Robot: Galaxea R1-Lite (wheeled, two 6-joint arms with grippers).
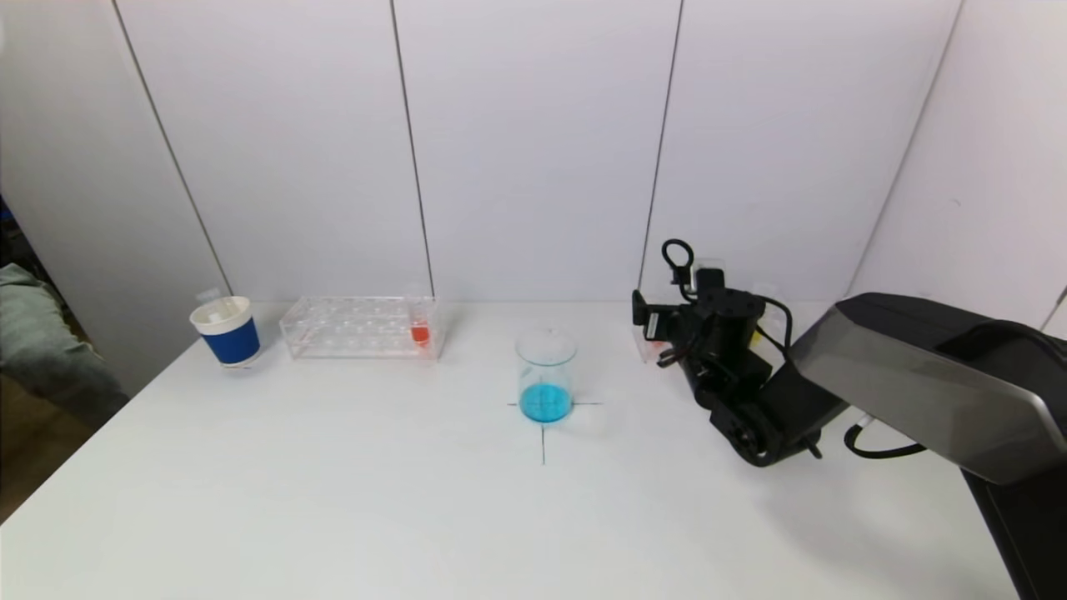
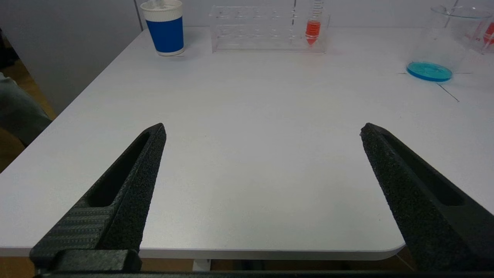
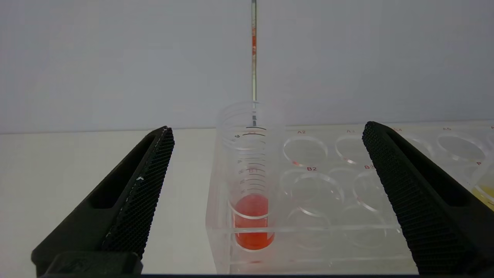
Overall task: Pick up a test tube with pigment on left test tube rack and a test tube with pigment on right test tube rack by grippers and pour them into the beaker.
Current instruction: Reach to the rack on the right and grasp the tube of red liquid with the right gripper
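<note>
Right rack (image 3: 308, 231) mostly hidden behind right arm in head view; only corner peeks out. Left arm absent from head view.

Two clear racks: left rack (image 1: 360, 327) stands at table (image 1: 333, 500) rear, one red-filled tube (image 1: 420, 327) in its end slot nearest beaker. Right rack holds one red-filled tube (image 3: 251, 181) in corner slot; yellowish liquid cut off at frame edge.

One beaker (image 1: 546, 375), blue liquid inside, on cross mark between racks. One blue cup (image 1: 226, 331) beside left rack.

Right gripper (image 3: 266, 154) released, jaws wide, straddling right tube, not touching. Left gripper (image 2: 262, 154) released, empty, over near table edge.
</note>
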